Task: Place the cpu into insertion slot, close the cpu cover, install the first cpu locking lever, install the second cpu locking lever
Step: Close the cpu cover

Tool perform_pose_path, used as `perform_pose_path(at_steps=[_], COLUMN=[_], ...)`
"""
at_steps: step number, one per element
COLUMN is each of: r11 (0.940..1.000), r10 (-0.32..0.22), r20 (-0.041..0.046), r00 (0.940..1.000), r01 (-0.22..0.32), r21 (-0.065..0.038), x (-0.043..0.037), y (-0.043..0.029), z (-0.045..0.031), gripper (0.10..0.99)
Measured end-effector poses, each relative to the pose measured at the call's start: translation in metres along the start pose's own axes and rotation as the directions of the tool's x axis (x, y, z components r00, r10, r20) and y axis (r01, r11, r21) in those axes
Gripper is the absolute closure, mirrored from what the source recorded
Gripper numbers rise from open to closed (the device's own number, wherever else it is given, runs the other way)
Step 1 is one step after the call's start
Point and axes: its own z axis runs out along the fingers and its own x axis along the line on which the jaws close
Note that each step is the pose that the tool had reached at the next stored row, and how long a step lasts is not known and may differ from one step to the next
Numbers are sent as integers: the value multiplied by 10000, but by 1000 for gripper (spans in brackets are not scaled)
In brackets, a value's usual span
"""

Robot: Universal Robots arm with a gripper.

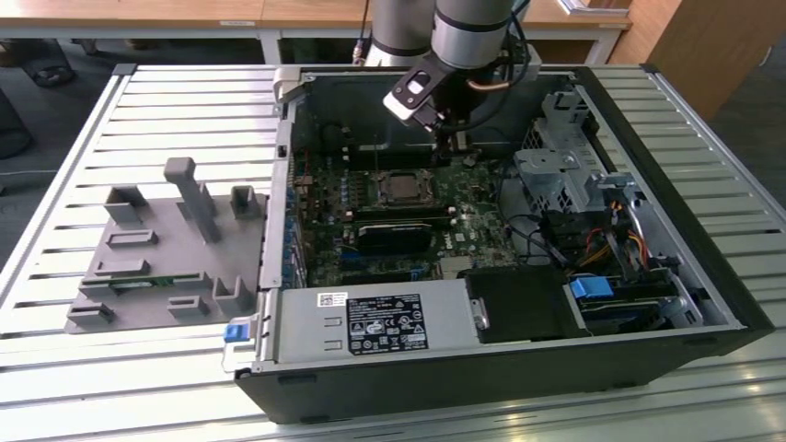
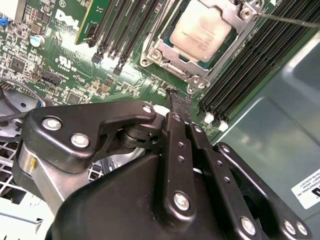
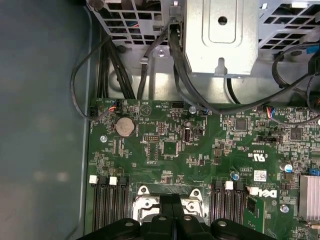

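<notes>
The cpu (image 2: 202, 27) lies flat in the insertion slot (image 1: 399, 187), its pale metal top showing through the window of the cpu cover (image 2: 161, 51). The silver cover lies down over the chip. A thin metal lever rod (image 2: 292, 21) runs past the socket's corner. My gripper (image 2: 176, 96) is shut with nothing between its black fingers. Its tip hovers just beside the socket's edge, close to the green board. In the exterior view the gripper (image 1: 452, 152) hangs behind the socket, inside the open computer case. In the first wrist view the fingertips (image 3: 170, 201) overlap the socket frame (image 3: 145, 192).
Long black memory slots (image 2: 250, 65) flank the socket on both sides. A black card (image 1: 399, 235) lies in front of it. A silver drive cage (image 1: 559, 175) and cables stand at the exterior view's right. A grey fixture tray (image 1: 160, 249) sits outside the case at the left.
</notes>
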Motion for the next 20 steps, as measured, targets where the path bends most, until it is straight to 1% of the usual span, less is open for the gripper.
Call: perform_pose_path(at_steps=[16,20], r11=[10000,10000], r10=[0,-1], r20=[1,-1], r00=[10000,10000], r01=[0,1], r21=[1,0], x=[1,1], y=[-76,-82], z=[13,26], gripper=[980,980])
